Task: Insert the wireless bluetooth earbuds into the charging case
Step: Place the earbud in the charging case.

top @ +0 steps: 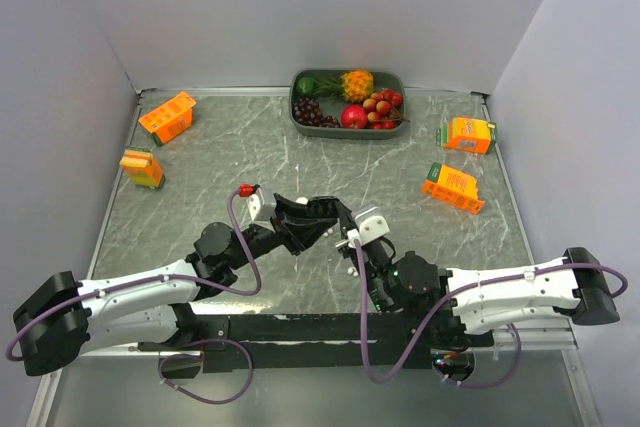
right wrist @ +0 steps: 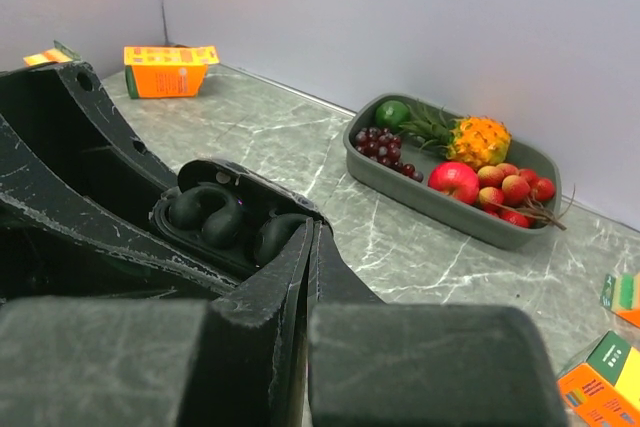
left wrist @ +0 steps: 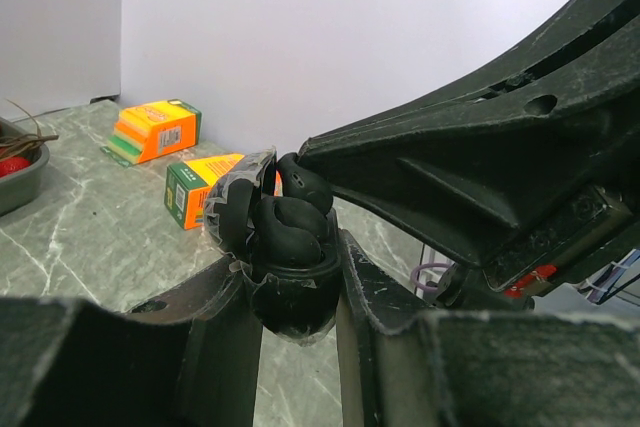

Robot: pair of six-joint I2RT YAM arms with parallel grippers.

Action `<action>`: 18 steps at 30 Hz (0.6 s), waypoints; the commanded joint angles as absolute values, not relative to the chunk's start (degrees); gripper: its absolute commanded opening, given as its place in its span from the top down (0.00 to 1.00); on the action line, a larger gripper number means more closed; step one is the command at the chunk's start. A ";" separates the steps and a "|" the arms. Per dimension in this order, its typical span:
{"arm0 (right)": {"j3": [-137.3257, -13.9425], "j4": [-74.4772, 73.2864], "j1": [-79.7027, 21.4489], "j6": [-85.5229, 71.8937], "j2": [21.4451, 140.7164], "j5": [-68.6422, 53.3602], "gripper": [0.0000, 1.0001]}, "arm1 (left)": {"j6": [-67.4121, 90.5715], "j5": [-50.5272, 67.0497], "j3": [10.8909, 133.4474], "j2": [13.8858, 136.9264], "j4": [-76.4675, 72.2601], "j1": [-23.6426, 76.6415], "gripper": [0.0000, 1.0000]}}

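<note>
Grey marbled table point(top: 400, 237), pale lilac walls point(top: 300, 7) on three sides. Orange cartons point(top: 167, 116): two at upper left, two at right. Grey-green tray point(right wrist: 420, 195) at top centre of overhead view holds fruit point(top: 354, 115).

Charging case point(left wrist: 290, 277) at frame centre, lid open, clamped in left gripper point(left wrist: 292, 299). Black earbuds point(left wrist: 288, 219) seated inside. Right gripper point(right wrist: 308, 237) pinched closed, tip at case mouth. White earbuds: cannot tell where.

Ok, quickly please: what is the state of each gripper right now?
Left gripper: closed, holding the open charging case.
Right gripper: closed, nothing visible between its fingers, tips at the case.
</note>
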State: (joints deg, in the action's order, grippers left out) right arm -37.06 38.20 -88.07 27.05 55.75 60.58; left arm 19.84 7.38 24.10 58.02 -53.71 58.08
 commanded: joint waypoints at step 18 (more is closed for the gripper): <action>-42.19 25.32 -87.89 18.29 54.93 59.94 1.00 | 20.30 5.10 23.91 56.43 -58.71 58.01 0.99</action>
